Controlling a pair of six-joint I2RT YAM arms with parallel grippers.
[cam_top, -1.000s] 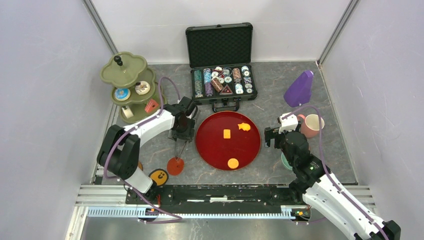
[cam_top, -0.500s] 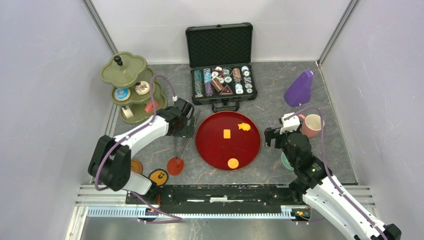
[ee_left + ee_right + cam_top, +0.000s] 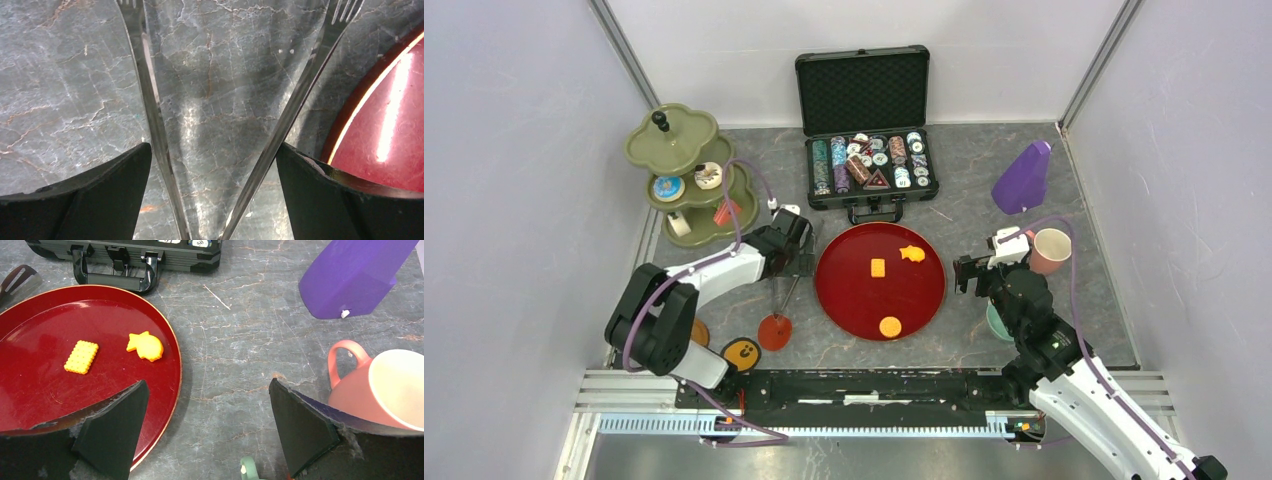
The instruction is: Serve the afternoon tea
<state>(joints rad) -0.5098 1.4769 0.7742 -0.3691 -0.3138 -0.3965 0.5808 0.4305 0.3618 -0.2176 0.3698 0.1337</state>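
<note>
On the worktop just L of the red tray (image 3: pixel 854 295), the left tool (image 3: pixel 212 200) hangs wide open, gripping nothing. Two forks (image 3: pixel 299 95) lie under it, btwn its fingers. The olive stand (image 3: pixel 686 170) sits farther back, to its L. R of the tray, the right tool (image 3: pixel 207 432) is also wide & empty. The sq. biscuit (image 3: pixel 81 356) & fish biscuit (image 3: pixel 145 346) lie ahead-L of it on the tray. The pink cup (image 3: pixel 385 385) is just beside its R finger. The teal cup (image 3: pixel 996 322) is by its arm, mostly hidden.
</note>
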